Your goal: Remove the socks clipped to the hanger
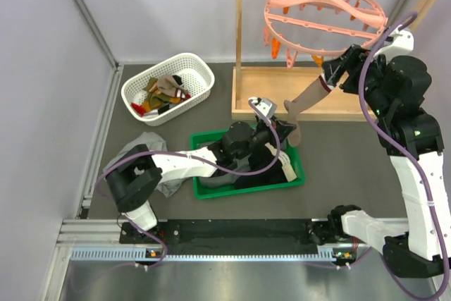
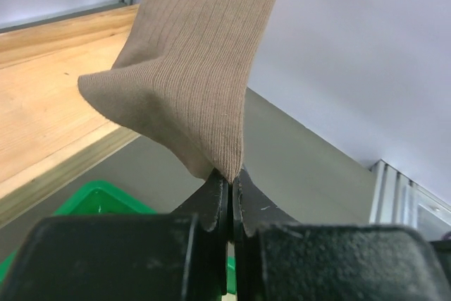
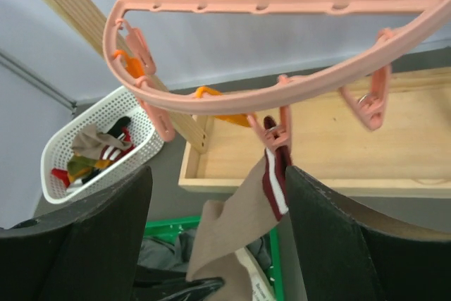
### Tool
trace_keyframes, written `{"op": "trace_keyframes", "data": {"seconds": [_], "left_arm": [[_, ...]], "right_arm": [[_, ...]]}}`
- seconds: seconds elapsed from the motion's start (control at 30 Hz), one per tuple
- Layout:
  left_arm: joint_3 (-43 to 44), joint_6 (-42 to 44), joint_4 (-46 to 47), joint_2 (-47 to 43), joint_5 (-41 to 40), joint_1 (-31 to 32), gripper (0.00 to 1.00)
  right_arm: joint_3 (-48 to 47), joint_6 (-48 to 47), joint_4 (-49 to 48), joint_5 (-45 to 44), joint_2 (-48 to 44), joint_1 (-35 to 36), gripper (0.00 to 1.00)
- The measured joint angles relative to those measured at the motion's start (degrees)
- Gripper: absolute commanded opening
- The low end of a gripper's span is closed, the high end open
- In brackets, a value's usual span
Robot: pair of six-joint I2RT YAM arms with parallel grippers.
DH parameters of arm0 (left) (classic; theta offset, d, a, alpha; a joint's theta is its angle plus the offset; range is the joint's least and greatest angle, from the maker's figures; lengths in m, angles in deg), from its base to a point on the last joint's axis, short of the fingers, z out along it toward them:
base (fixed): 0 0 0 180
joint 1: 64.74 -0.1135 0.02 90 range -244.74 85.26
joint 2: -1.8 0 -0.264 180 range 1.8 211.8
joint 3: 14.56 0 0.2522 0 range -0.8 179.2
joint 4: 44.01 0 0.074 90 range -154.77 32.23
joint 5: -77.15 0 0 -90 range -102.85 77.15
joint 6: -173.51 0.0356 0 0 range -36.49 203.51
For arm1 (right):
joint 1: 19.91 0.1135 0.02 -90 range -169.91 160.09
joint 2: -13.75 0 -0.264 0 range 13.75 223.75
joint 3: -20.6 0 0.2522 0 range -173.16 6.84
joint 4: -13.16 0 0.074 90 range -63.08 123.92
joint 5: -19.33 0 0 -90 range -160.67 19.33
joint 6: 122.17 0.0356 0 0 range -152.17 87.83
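The pink round hanger (image 1: 325,10) hangs from the wooden rack, and shows close in the right wrist view (image 3: 282,96). One tan-brown sock (image 1: 308,100) with a maroon and white cuff (image 3: 276,174) hangs from a pink clip (image 3: 276,132). My left gripper (image 1: 287,126) is shut on the sock's toe end (image 2: 204,89), below the hanger. My right gripper (image 1: 337,70) is open just under the clip, its fingers (image 3: 338,244) on either side of the sock's cuff.
A white basket (image 1: 168,88) with several loose socks stands at the back left. A green tray (image 1: 248,163) holding grey and black garments lies under my left arm. The wooden rack base (image 1: 303,96) sits behind the tray.
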Motion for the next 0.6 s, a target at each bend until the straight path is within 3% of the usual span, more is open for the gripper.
{"op": "trace_keyframes", "data": {"seconds": [0.27, 0.6], "left_arm": [[-1.62, -0.15, -3.13, -6.29, 3.08, 0.00, 0.00], [-1.62, -0.15, -6.91, -7.15, 6.38, -0.11, 0.00]], "right_arm": [[-4.26, -4.72, 2.64, 1.29, 2.97, -1.14, 0.73], [2.21, -9.18, -4.81, 8.26, 3.23, -1.40, 0.66]]}}
